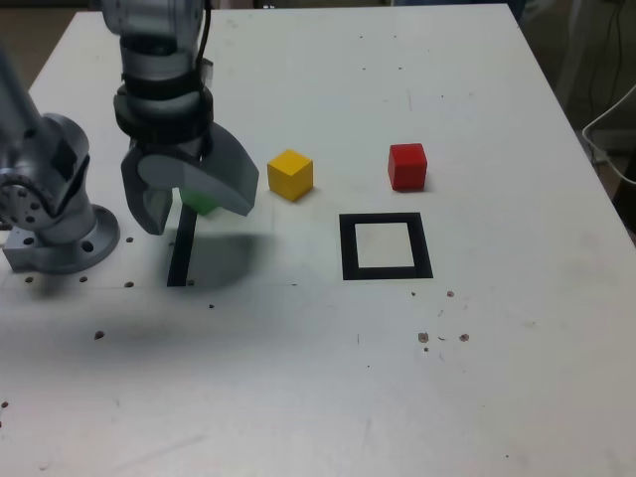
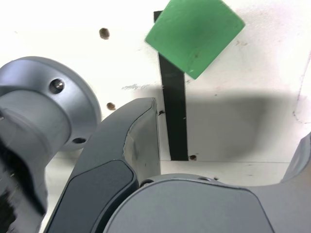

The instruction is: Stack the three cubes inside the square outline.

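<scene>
**Desk:** What did the exterior view show, starting at its left?

**Photographer:** The arm's grey base [image 1: 62, 234] was bolted at the left edge of the white table [image 1: 477, 378]. Just to its right the gripper [image 1: 195, 207] hung pointing down at the tabletop, its two dark-grey jaws spread wide with nothing pinched between them.

**Desk:** And the cubes?

**Photographer:** The green cube [image 1: 204, 205] sat on the table behind the spread jaws, only a sliver of it visible in the gap. In the wrist view the green cube [image 2: 194, 33] lay turned corner-on, resting over the far end of the black tape strip [image 2: 174, 116], apart from the one jaw that showed clearly there. In the exterior view that strip [image 1: 182, 248] ran toward the camera beneath the gripper.

**Desk:** Further right?

**Photographer:** The yellow cube [image 1: 290, 175] stood by itself on the bare table, near the gripper but not touching it. Right of it, and closer to the camera, lay the square outline [image 1: 386, 246], black tape around a white centre, with no cube inside it. The red cube [image 1: 407, 166] stood beyond the outline's far right corner, near it yet clear of the tape, and well apart from the yellow one.

**Desk:** Anything stacked?

**Photographer:** No. All three cubes rested singly on the table.
</scene>
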{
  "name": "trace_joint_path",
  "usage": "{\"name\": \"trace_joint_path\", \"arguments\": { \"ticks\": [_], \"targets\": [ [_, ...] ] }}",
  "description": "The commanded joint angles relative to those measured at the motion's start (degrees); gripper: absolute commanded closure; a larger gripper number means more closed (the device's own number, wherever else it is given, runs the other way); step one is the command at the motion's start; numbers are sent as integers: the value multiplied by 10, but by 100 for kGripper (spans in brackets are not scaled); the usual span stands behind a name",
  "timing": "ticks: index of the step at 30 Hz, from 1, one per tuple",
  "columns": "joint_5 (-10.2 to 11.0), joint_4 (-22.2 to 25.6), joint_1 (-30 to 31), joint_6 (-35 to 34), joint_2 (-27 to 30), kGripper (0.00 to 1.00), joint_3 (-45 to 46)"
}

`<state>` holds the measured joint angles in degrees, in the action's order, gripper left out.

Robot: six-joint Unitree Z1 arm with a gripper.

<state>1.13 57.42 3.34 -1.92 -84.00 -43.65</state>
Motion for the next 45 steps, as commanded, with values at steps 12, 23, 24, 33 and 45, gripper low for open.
{"name": "trace_joint_path", "arguments": {
  "ticks": [12,23,24,33,45],
  "targets": [
    [59,105,-1,0,-24,2,-163],
    [78,127,-1,7,-108,3,-271],
    [78,128,-2,9,-117,3,-280],
    [78,131,-46,50,-191,3,-356],
    [75,167,-110,109,-277,3,-477]
  ]
}}
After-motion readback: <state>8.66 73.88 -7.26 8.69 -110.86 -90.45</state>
